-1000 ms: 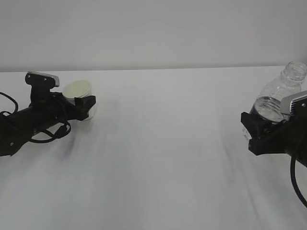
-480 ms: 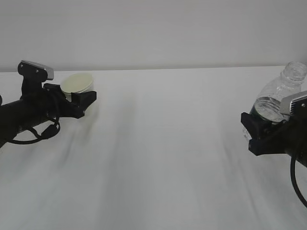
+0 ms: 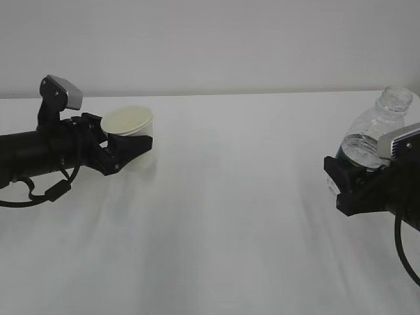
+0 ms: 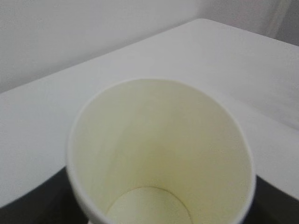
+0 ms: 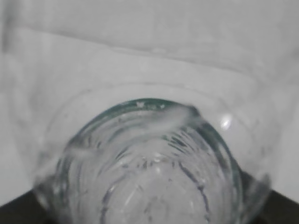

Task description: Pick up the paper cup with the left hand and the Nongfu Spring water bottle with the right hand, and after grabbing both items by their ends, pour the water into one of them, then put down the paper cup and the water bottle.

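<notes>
White bench (image 3: 223, 216) surface fills most of the exterior view, with a pale wall behind it. Of the task's things, the Nongfu Spring water bottle (image 3: 374, 141) is the larger: clear ribbed plastic, uncapped, leaning slightly, its lower body clamped between the jaws of the right tool (image 3: 344, 184), its neck rising above and behind that tool. The water (image 3: 359, 149) is seen low in the bottle, just above the jaws. From the right wrist view the clear ribbed wall is looked through.

The paper cup (image 3: 129, 131) is smaller and is gripped around its middle by the left tool (image 3: 125, 152), its rim standing above the jaws and tilted a little toward the camera. In the left wrist view its cream interior (image 4: 159, 154) appears dry and empty, with black jaw tips flanking the cup.

The bottle is judged moderately light, partly filled, with thin walls that would flex under a hard squeeze; a hold on the ribbed lower body is judged secure, though smooth plastic may slip when tilted. The cup is judged very light and easily crushed; the stiffer base is the better place to be held, as the rolled rim must be left free for pouring. Both tools are well apart across the bench.
</notes>
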Available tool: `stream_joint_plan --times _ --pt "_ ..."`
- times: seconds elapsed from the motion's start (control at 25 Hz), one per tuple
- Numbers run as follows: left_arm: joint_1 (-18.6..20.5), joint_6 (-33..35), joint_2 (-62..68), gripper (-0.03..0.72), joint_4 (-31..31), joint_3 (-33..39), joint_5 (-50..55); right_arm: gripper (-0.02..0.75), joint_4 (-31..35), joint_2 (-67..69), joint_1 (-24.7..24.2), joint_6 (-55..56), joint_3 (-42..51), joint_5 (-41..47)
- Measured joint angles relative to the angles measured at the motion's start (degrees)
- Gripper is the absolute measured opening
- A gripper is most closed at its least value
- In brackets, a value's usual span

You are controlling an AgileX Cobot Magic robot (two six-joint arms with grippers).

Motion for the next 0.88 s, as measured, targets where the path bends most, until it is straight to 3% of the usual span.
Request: stream_joint_plan --times 0.24,0.44,0.88 --pt "-0.1 -4.8 -0.1 0.521 9.6 0.0 -3.7 0.484 -2.2 0.0 0.0 0.0 -0.9 1.1" --pt "-0.7 -5.7 -0.1 0.513 13.6 0.0 -8.1 0.484 -3.8 0.0 0.0 0.0 -1.7 3.8" --pt "-9.9 -6.0 -0.1 0.5 15.3 0.0 -8.7 0.484 -5.5 0.0 0.0 0.0 -2.1 4.2"
